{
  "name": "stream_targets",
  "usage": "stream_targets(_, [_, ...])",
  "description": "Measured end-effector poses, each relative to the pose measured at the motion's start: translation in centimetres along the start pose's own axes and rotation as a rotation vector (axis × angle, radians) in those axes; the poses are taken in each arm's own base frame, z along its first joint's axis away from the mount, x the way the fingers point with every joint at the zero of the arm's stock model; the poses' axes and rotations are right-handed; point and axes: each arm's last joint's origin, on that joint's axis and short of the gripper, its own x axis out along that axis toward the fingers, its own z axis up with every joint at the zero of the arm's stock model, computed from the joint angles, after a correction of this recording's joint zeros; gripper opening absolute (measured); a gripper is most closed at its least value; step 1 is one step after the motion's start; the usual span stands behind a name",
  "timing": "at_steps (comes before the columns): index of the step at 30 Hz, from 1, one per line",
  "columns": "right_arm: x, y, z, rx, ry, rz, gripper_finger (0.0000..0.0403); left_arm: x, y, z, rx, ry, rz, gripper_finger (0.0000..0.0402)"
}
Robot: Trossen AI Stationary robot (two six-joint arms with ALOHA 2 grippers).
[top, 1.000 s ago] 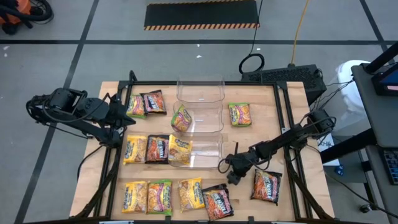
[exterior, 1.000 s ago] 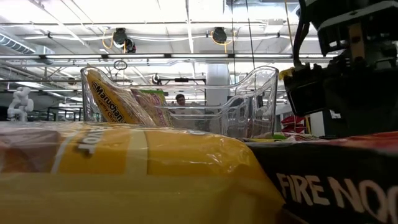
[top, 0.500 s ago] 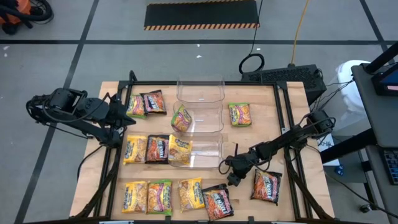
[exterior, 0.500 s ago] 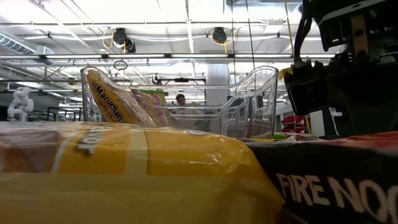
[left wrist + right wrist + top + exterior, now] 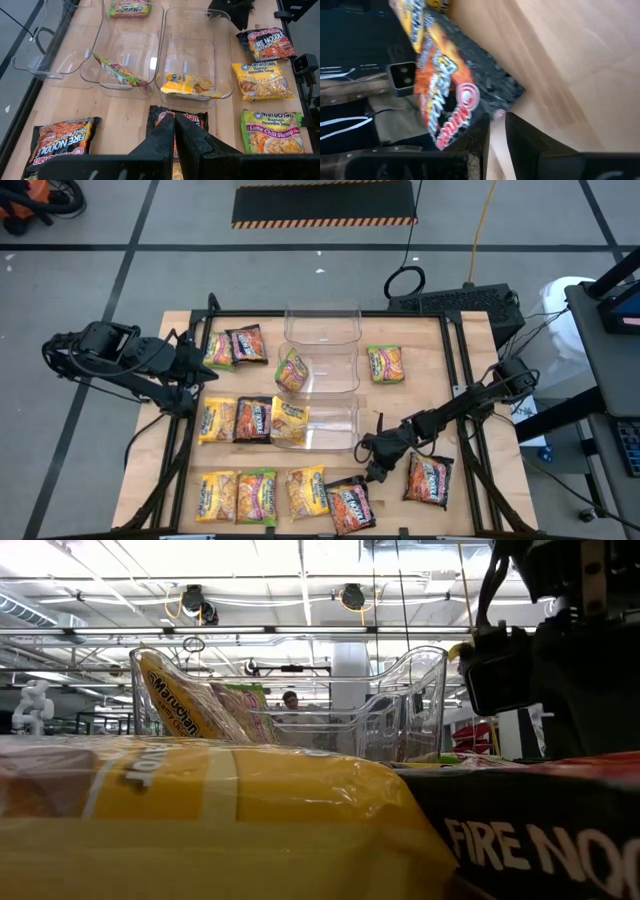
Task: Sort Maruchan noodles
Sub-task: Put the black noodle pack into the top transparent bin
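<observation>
At the front edge: we see a row of Maruchan noodles (image 5: 257, 495) lying flat on the worktop (image 5: 400, 405). One of them is the dark packet (image 5: 348, 502), second from the right end.
Right pincer: the right pincer (image 5: 372, 471) hangs just beside the dark packet, at its far right corner. Its wrist view shows the dark packet (image 5: 450, 100) right ahead of the right pincer (image 5: 497, 120), which is open only a thin slit and holds nothing.
Step in hand: we think it is going for the dark packet.
How to do it well: we should open wider first, since the slit looks too thin to go over the edge. We should then come down on one short edge and pinch the crinkly end. The packet is flat and shiny, so it may slip. A slow lift is best, so the yellow packet (image 5: 305, 490) touching it stays put.
Middle of the worktop: the near bin (image 5: 340, 442) has a yellow packet in it. The middle bin (image 5: 345, 385) has a green-yellow one leaning up. The far bin (image 5: 322, 337) has no packet.
Left pincer: the left pincer (image 5: 195, 365) waits at the far left, shut tight with nothing in it, as its own view (image 5: 175, 117) shows.
What changed: one second ago the right pincer was nearer the bins. Now it has moved closer to the dark packet. The left arm and all the packets stayed where they were.
</observation>
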Motion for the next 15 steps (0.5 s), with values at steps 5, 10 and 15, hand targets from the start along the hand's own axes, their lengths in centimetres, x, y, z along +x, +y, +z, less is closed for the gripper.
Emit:
stream_targets(5, [0.0, -0.23, -0.06, 0.009, 0.004, -0.023, 0.0054, 0.0, 0.0, 0.0, 0.0, 0.0, 0.0, 0.0021])
stream_targets(10, [0.0, -0.14, -0.03, 0.001, 0.003, -0.015, 0.0054, 0.0, 0.0, 0.0, 0.0, 0.0, 0.0, 0.0021])
stream_targets(15, [0.0, 0.01, 0.01, -0.023, 0.0, -0.003, 0.0054, 0.0, 0.0, 0.0, 0.0, 0.0, 0.0, 0.0021])
